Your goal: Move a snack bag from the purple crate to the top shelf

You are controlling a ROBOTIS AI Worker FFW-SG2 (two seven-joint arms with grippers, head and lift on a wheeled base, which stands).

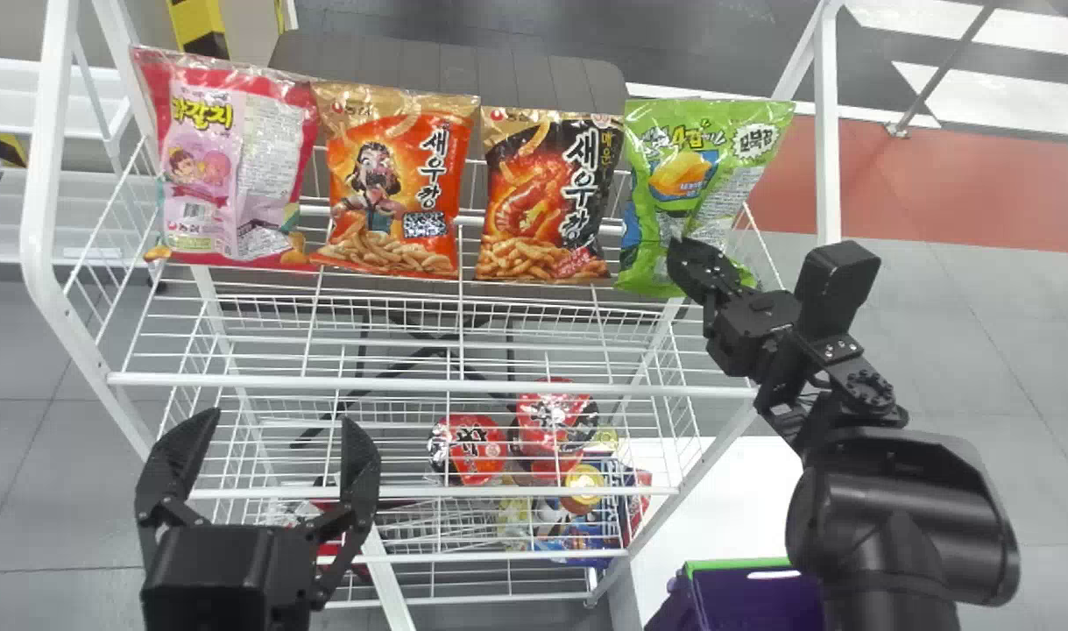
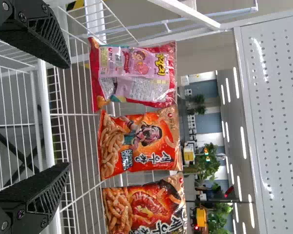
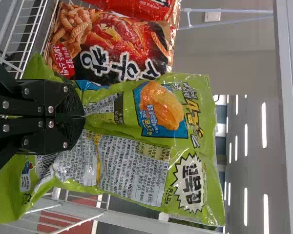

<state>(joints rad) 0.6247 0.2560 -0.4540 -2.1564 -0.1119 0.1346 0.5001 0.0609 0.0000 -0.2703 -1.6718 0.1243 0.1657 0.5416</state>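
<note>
Flanking green bag (image 1: 674, 180) (left): dark bag (image 1: 542, 197)

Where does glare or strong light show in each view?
Head view: the white surface beside the purple crate is washed out; left wrist view: glare streaks the perforated panel; right wrist view: ceiling lights burn white, the green snack bag glints.

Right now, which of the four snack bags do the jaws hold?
The green bag, rightmost in the row: the right jaws are shut on it alone.
</note>
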